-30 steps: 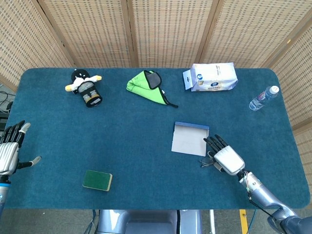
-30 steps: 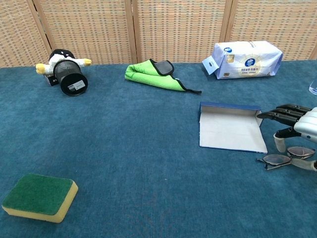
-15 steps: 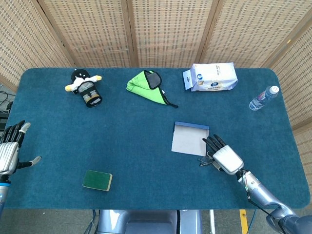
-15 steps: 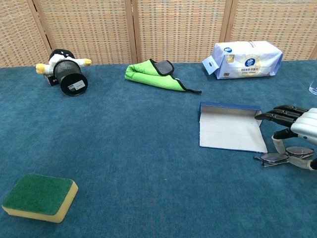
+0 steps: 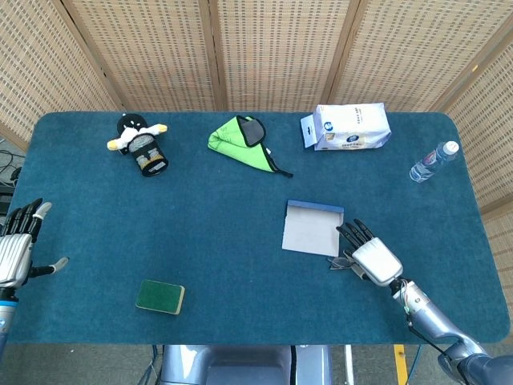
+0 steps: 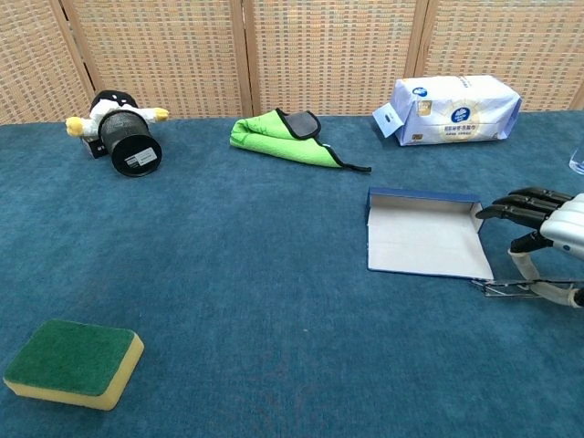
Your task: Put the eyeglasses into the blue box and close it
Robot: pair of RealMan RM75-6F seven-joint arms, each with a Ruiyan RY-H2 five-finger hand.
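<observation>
The blue box (image 5: 311, 228) (image 6: 422, 239) lies open and flat right of the table's centre, pale inside with a blue rim. Just right of its near corner are the eyeglasses (image 5: 343, 262) (image 6: 507, 288), seen edge-on as a thin line in the chest view. My right hand (image 5: 373, 257) (image 6: 552, 239) is over them, thumb and a finger pinching the frame while the other fingers reach out toward the box. My left hand (image 5: 16, 249) hangs at the table's left edge with fingers spread and nothing in it; the chest view does not show it.
A green sponge (image 5: 159, 297) (image 6: 73, 362) lies near the front left. Along the back are a penguin toy with a black can (image 5: 140, 146) (image 6: 128, 139), a green cloth (image 5: 240, 140) (image 6: 283, 137) and a wipes pack (image 5: 351, 127) (image 6: 456, 108). A water bottle (image 5: 433, 160) lies at the right.
The eyeglasses lay flat with both lenses showing; now they are tipped edge-on in my right hand's pinch. The hand shifted slightly. The left hand has not moved.
</observation>
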